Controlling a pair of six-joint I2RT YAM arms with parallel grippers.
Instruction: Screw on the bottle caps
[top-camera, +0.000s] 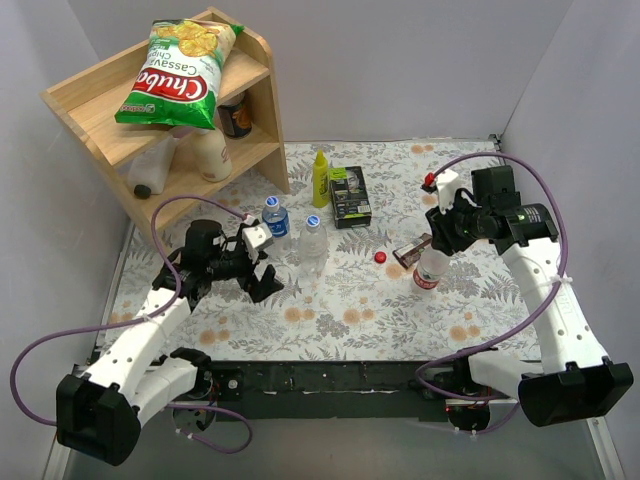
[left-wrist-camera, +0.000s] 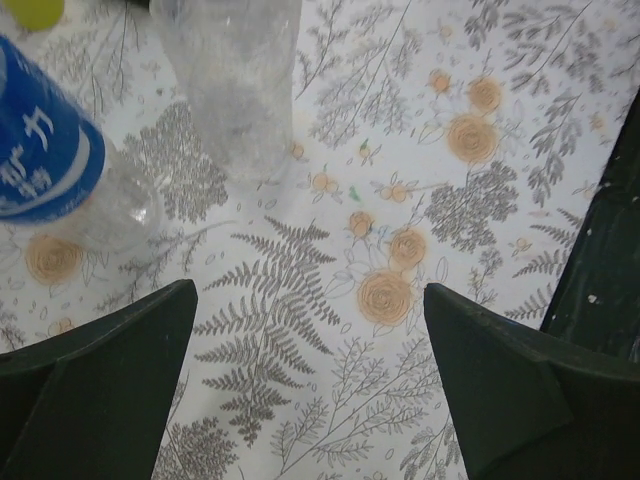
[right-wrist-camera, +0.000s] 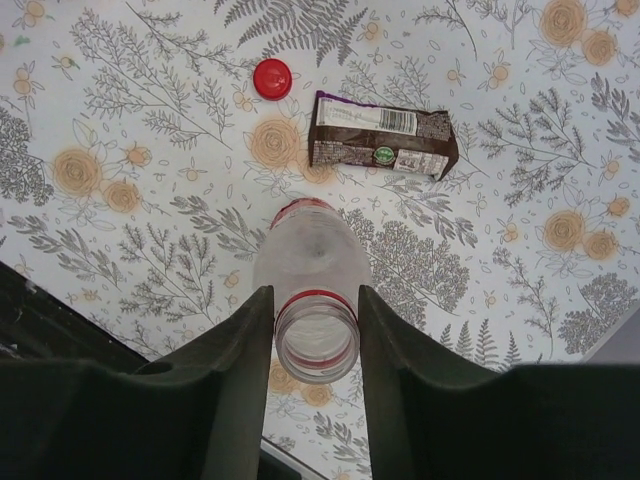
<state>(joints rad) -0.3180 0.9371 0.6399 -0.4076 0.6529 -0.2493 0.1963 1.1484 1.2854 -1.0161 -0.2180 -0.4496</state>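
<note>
My right gripper (top-camera: 433, 254) is shut on the neck of the red-and-white-labelled bottle (top-camera: 430, 272), which stands upright with its mouth (right-wrist-camera: 316, 340) open and uncapped between the fingers. The red cap (top-camera: 380, 256) lies on the cloth to its left and also shows in the right wrist view (right-wrist-camera: 272, 78). The blue-labelled bottle (top-camera: 276, 218) and the unlabelled bottle (top-camera: 313, 243) stand at centre left, each with a blue cap (top-camera: 313, 221) on top. My left gripper (left-wrist-camera: 308, 300) is open and empty, well above the cloth just short of these two bottles (left-wrist-camera: 235, 80).
A brown snack wrapper (right-wrist-camera: 380, 145) lies beside the held bottle. A yellow squeeze bottle (top-camera: 320, 178) and a dark box (top-camera: 350, 195) stand behind the middle. A wooden shelf (top-camera: 255, 110) at the back left holds a chips bag (top-camera: 180, 72) and cream bottles.
</note>
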